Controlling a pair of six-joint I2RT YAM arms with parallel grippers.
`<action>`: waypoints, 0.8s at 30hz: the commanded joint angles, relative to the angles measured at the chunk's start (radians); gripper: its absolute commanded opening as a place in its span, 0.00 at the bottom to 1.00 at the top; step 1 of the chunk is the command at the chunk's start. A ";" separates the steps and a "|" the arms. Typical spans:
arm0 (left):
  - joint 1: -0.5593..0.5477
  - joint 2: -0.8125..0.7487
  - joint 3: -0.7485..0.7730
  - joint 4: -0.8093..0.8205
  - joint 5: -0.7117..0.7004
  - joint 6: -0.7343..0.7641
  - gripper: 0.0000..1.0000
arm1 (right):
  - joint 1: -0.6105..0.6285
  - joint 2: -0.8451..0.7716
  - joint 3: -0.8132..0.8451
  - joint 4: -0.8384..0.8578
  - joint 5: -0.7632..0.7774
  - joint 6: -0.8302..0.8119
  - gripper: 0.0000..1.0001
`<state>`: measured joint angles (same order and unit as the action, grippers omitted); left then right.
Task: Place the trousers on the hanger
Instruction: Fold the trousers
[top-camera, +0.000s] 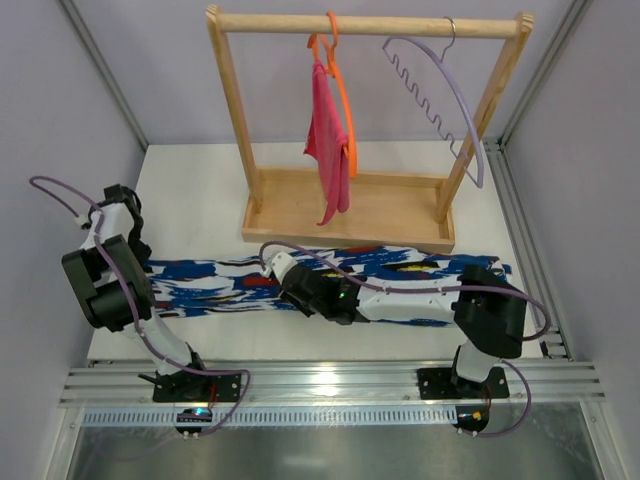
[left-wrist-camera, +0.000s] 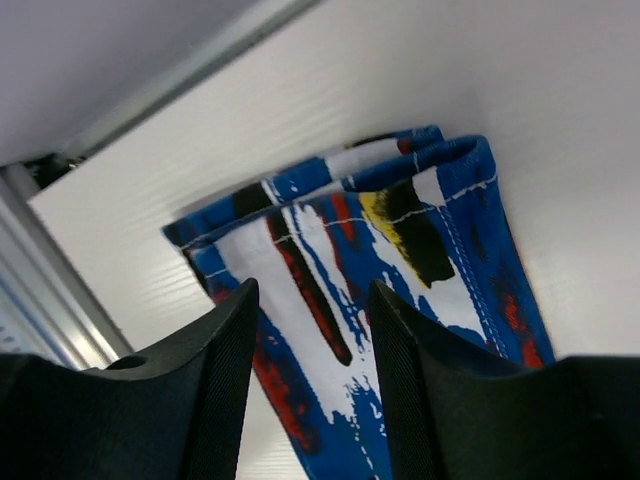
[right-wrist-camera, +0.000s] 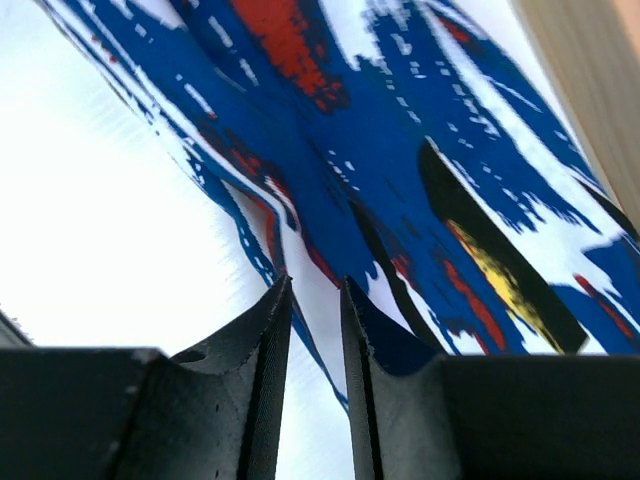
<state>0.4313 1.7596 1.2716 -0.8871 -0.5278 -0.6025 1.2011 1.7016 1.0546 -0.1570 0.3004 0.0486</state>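
Note:
The trousers (top-camera: 400, 272), printed blue, white, red and black, lie flat in a long strip across the table in front of the rack. The lilac hanger (top-camera: 447, 88) hangs by its silver hook from the right end of the rack's rail. My left gripper (top-camera: 138, 256) is open over the strip's left end; in the left wrist view its fingers (left-wrist-camera: 312, 300) straddle the folded end of the trousers (left-wrist-camera: 400, 215). My right gripper (top-camera: 270, 263) is low over the strip's middle. Its jaws (right-wrist-camera: 314, 285) stand a narrow gap apart over the trousers' (right-wrist-camera: 400, 150) near edge.
A wooden rack with a tray base (top-camera: 400, 215) stands behind the trousers. An orange hanger (top-camera: 343, 95) with a pink cloth (top-camera: 328, 140) hangs from the middle of its rail. A metal rail (top-camera: 330, 385) runs along the table's near edge, and frame posts stand at both sides.

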 joint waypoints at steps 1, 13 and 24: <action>-0.005 0.034 -0.058 0.130 0.130 0.033 0.49 | -0.017 -0.124 -0.002 -0.032 0.044 0.150 0.30; -0.011 0.120 0.024 0.057 0.065 -0.065 0.61 | -0.037 -0.139 -0.162 0.011 0.138 0.273 0.30; -0.002 0.118 0.032 -0.038 -0.138 -0.112 0.57 | -0.040 -0.051 -0.243 0.073 0.175 0.447 0.30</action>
<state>0.4248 1.8965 1.3304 -0.8928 -0.5770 -0.6754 1.1629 1.6154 0.8349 -0.1417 0.4366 0.3973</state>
